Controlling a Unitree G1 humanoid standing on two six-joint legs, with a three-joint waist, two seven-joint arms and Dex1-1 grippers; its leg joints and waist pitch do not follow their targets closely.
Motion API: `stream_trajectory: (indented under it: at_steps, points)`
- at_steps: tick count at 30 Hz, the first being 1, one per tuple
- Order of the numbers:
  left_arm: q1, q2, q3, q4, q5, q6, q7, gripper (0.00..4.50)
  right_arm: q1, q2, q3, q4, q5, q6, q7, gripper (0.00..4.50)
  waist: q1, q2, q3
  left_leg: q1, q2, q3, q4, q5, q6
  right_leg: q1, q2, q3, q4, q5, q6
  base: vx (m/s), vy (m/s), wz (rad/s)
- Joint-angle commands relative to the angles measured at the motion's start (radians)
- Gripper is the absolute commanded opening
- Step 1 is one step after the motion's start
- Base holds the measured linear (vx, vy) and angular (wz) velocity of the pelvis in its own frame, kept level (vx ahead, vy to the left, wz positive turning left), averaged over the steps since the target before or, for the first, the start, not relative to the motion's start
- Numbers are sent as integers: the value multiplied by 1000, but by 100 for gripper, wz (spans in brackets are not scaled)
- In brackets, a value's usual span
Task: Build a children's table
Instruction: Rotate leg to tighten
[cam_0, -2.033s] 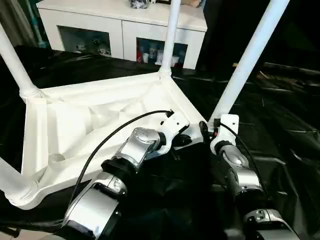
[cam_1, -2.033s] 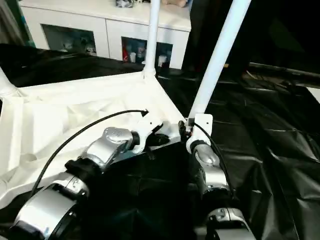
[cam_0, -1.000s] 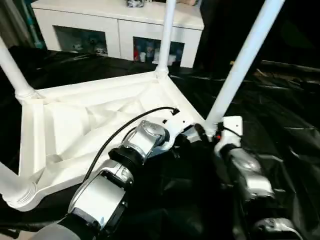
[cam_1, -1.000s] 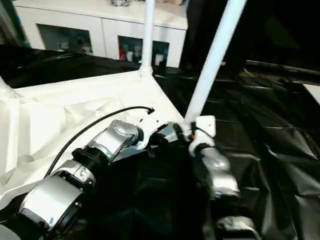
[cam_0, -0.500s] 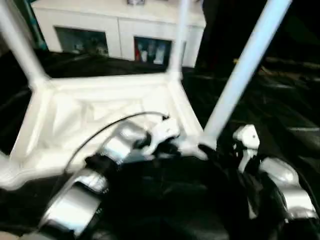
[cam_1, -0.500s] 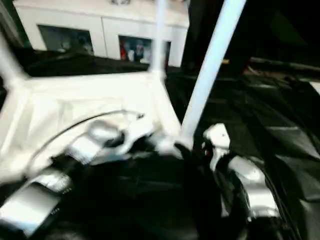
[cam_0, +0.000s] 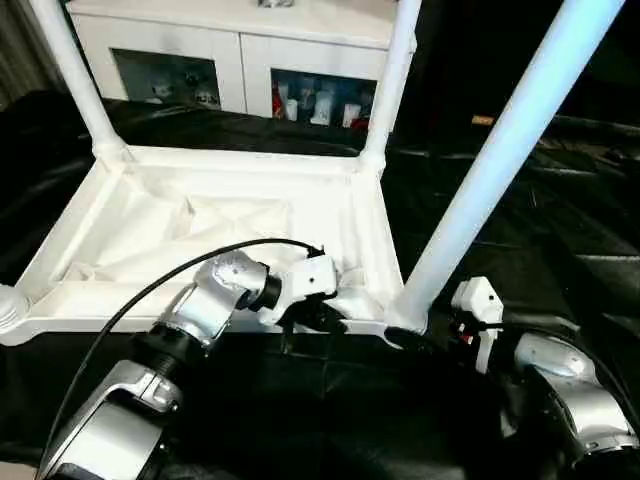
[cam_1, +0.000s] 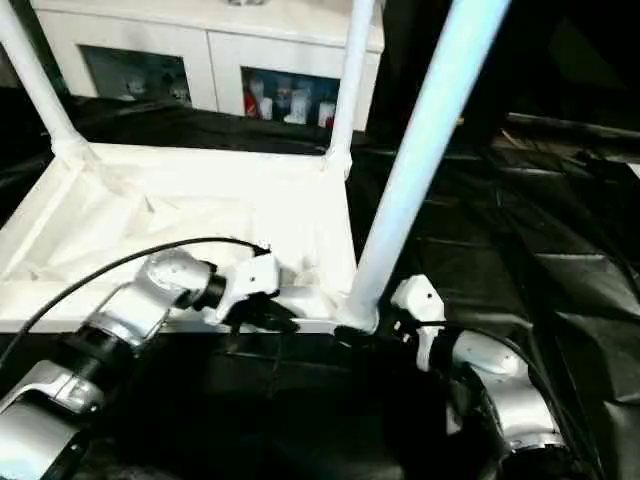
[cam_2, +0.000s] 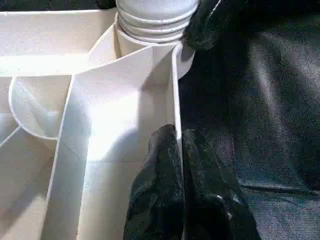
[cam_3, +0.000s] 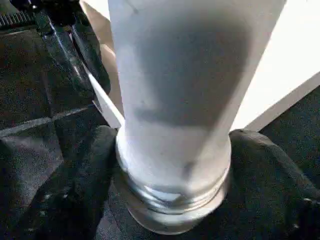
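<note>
The children's table (cam_0: 200, 225) lies upside down on the black cloth, ribbed underside up and its white legs pointing upward. My left gripper (cam_0: 315, 315) is shut on the thin rim of the near edge (cam_2: 176, 100), one black finger (cam_2: 160, 200) on each side of it. My right gripper (cam_0: 415, 335) is closing around the base of the near right leg (cam_0: 500, 150), just above its ringed collar (cam_3: 172, 200). Its fingers (cam_3: 75, 195) stand on both sides of the tube. Two far legs (cam_0: 390, 80) rise at the back corners.
A white cabinet with glass doors (cam_0: 230, 60) stands behind the work table. Wrinkled black cloth (cam_0: 550, 230) covers the work table to the right of the table top. A black cable (cam_0: 150, 290) loops over my left forearm.
The table top has swung round, so its near edge now runs straight across in front of me. My left gripper holds the rim, and the view has shifted too.
</note>
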Motion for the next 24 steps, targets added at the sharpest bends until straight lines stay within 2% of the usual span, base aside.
stream_trajectory:
  at_steps: [1, 3, 5, 12, 16, 18, 19, 20, 21, 22, 23, 24]
  points:
    - [40, 8, -10, 13, -19, 19, -15, 0, -12, 0, -20, 12, 11, 13, -16, 330, 3, -12, -47, 6, 53, -21, -58, -188, 84, 44, -60, 41, -68, -158, -224, 0, 0, 0]
    - [46, 10, -10, 0, -22, 27, -15, 0, -14, 2, -22, 12, 16, 14, -9, 325, 1, -11, -50, 5, 53, -21, -55, -172, 93, 46, -59, 40, -63, -119, -238, 0, 0, 0]
    - [46, 10, -9, -3, -22, 29, -17, 0, -13, 2, -21, 11, 19, 16, -3, 295, 0, -11, -51, 5, 52, -19, -52, -159, 101, 47, -59, 40, -60, -93, -249, 0, 0, 0]
    - [61, 14, -6, -24, -32, 44, -28, 0, 3, 6, -20, 2, 39, 21, 26, 274, 0, -11, -56, 7, 51, -18, -47, -140, 113, 51, -58, 39, -54, -59, -264, 0, 0, 0]
    - [64, -13, 10, -16, -38, 80, 14, 0, -13, 70, -65, 59, 43, 10, -86, 272, -3, -12, -56, 5, 49, -18, -46, -139, 111, 51, -59, 39, -53, -67, -267, 0, 0, 0]
    - [47, -55, 31, 30, -21, 78, 117, 0, -35, 116, -94, 110, 28, -8, -189, 271, -11, -10, -51, 6, 50, -19, -49, -172, 92, 46, -58, 38, -61, -121, -261, 0, 0, 0]
    - [41, -66, 36, 44, -15, 79, 146, 0, -40, 128, -98, 123, 20, -10, -219, 271, -17, -10, -50, 8, 49, -20, -52, -212, 71, 43, -59, 37, -68, -192, -248, 0, 0, 0]
    - [15, -112, 51, 104, 8, 94, 259, 0, -63, 171, -106, 175, -19, -13, -345, 270, -16, -9, -50, 8, 49, -23, -53, -222, 58, 45, -60, 36, -69, -222, -240, -58, 15, -3]
    - [-7, -154, 66, 153, 20, 128, 349, 0, -83, 208, -106, 217, -59, -10, -458, 270, -24, -9, -45, 8, 47, -23, -57, -249, 34, 39, -57, 36, -77, -291, -219, -58, 15, -3]
    - [-18, -176, 74, 176, 22, 150, 391, 0, -94, 227, -104, 239, -82, -6, -520, 270, -28, -8, -45, 13, 46, -27, -59, -288, 4, 36, -60, 34, -83, -376, -194, -62, 23, -6]
    - [-23, -188, 78, 186, 23, 159, 411, 0, -101, 238, -104, 250, -95, -3, -557, 270, -28, -11, -46, 11, 45, -32, -61, -301, -6, 40, -63, 34, -87, -408, -172, 0, 0, 0]
    - [-29, -199, 82, 197, 25, 166, 435, 0, -108, 249, -105, 260, -106, 1, -594, 270, -28, -11, -47, 10, 45, -32, -61, -303, -1, 41, -62, 34, -89, -409, -164, 0, 0, 0]
